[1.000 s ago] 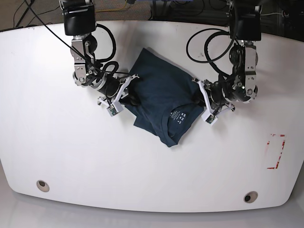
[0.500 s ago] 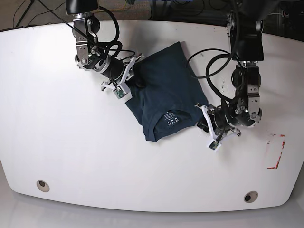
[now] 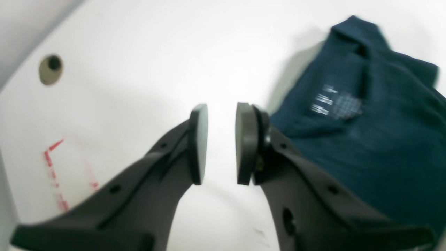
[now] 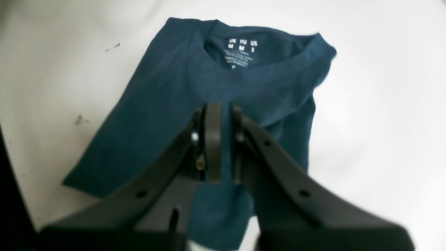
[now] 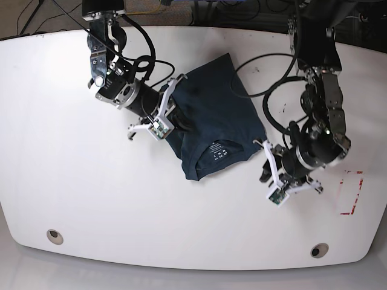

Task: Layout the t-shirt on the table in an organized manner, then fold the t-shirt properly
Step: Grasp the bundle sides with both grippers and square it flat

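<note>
The dark teal t-shirt point(image 5: 211, 115) lies bunched and partly folded on the white table point(image 5: 91, 199), its neck label point(image 5: 217, 151) facing up near the front. My right gripper point(image 5: 180, 122) sits at the shirt's left edge. In the right wrist view it point(image 4: 223, 111) is nearly shut and empty, and the t-shirt point(image 4: 209, 80) lies on the table below the fingers. My left gripper point(image 5: 265, 169) hovers just off the shirt's front right corner. Seen from the left wrist, it point(image 3: 221, 115) is open over bare table, with the t-shirt point(image 3: 366, 139) to its right.
A red tape mark point(image 5: 352, 193) sits near the table's right edge, also seen as a red tape mark point(image 3: 55, 167) in the left wrist view. Two grommet holes point(image 5: 54, 235) point(image 5: 318, 250) lie along the front edge. Black cables loop over the table's far side.
The shirt was dragged toward the table's far side and turned, then held still. My left gripper drew away from the shirt's right edge toward the front. The right gripper shifted slightly right.
</note>
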{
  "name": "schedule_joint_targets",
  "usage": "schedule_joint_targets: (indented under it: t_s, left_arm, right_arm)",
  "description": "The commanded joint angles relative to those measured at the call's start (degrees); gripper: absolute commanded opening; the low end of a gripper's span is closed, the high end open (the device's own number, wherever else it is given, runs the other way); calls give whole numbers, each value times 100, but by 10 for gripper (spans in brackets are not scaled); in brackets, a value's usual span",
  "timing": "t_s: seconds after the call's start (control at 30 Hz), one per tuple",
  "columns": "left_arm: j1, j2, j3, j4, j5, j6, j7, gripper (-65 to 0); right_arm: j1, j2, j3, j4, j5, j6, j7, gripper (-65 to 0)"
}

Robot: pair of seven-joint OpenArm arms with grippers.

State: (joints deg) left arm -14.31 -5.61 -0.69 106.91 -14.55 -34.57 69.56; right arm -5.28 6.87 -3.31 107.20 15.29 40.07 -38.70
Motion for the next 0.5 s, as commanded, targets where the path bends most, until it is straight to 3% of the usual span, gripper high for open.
schedule_joint_targets:
  t_s: [0.0,0.17,0.47]
  left_arm:
    - [222,125,3,135,-36,-11,2,-531]
    - [732,328,-6,117,-36,-11,-24,-531]
    - [1488,398,12,-331,-9,-11,-974,-531]
  right_arm:
    - [277,-41,10,-280,76,-7,164,-617]
    - [717,-41,10,-1168,76,-7,235,-617]
    - [822,-41,-7,-2733,76,-7,1457,-617]
